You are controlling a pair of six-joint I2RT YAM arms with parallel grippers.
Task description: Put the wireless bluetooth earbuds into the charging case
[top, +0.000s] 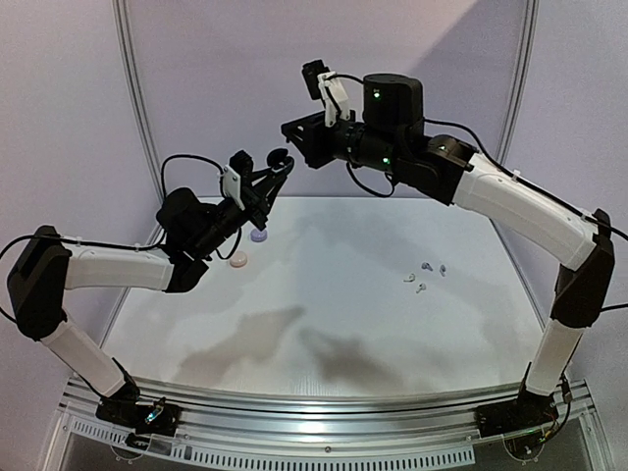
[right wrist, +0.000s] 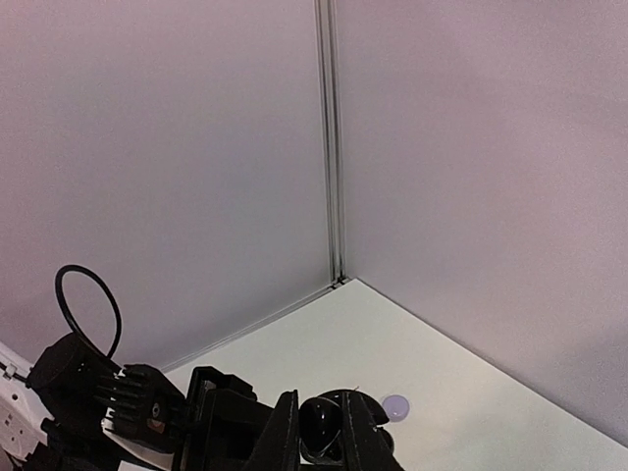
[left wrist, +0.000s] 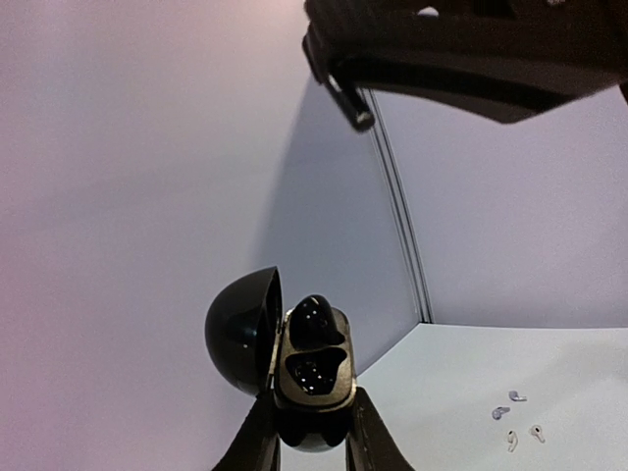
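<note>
My left gripper [top: 283, 165] is raised over the table's back left and shut on a black charging case [left wrist: 314, 378], whose lid [left wrist: 240, 334] hangs open to the left. One black earbud [left wrist: 314, 319] sits in the case's upper slot; the lower slot [left wrist: 314, 371] looks hollow. My right gripper [top: 291, 130] hovers just above the case, apart from it. Its fingers [right wrist: 358, 432] are shut on a small glossy black earbud [right wrist: 322, 432]. Several pale earbuds [top: 425, 275] lie loose on the table at right.
A lavender round case [top: 258, 235] and a peach-pink one [top: 238, 260] lie shut on the white table [top: 343, 324] below my left gripper. Grey walls meet in a corner seam [right wrist: 332, 147] behind. The loose pale earbuds [left wrist: 515, 417] show small in the left wrist view.
</note>
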